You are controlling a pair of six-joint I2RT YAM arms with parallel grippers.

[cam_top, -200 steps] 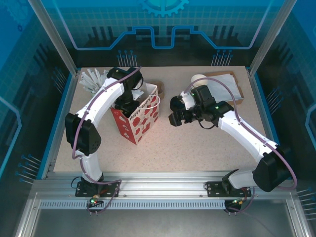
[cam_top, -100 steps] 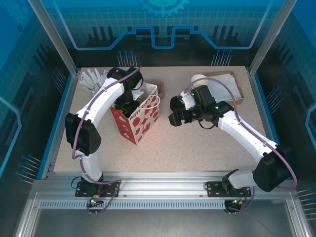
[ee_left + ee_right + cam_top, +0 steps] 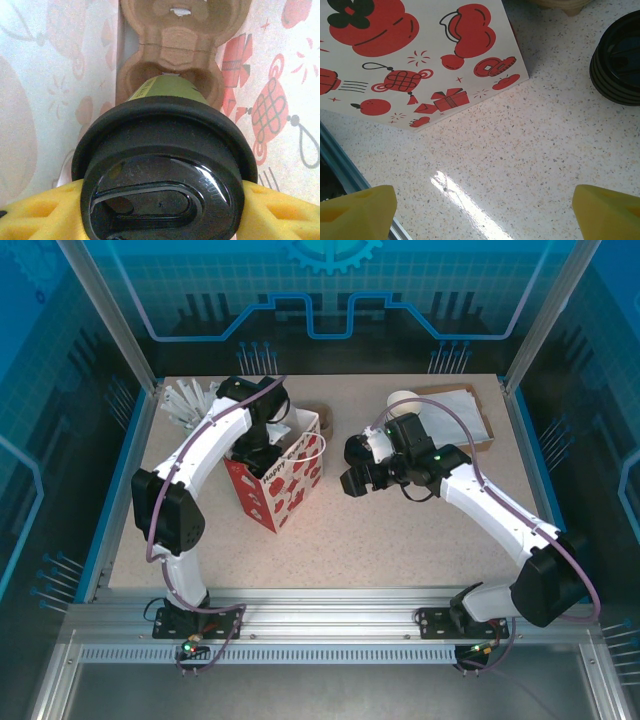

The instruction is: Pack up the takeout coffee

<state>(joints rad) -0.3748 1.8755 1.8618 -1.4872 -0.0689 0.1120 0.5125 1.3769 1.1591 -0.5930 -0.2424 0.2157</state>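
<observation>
Left claw (image 3: 160, 212): clamped on coffee (image 3: 167, 92), yellow fingers (image 3: 35, 212) either side, above lid rim. Olive-green paper cup, glossy black lid (image 3: 160, 165) with sip slot, upright. Held inside bag (image 3: 45, 75), white with red prints, over nearer well of brown pulp carrier (image 3: 175, 45) at bag bottom; touching well or not, cannot tell. Right claw (image 3: 480, 210): wide open, gripping nothing, above bare bench (image 3: 520, 150). Beyond: bag corner, then stack of black lids (image 3: 617, 60).

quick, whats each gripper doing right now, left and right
Left gripper: closed on the takeout coffee.
Right gripper: open, holding nothing.
</observation>
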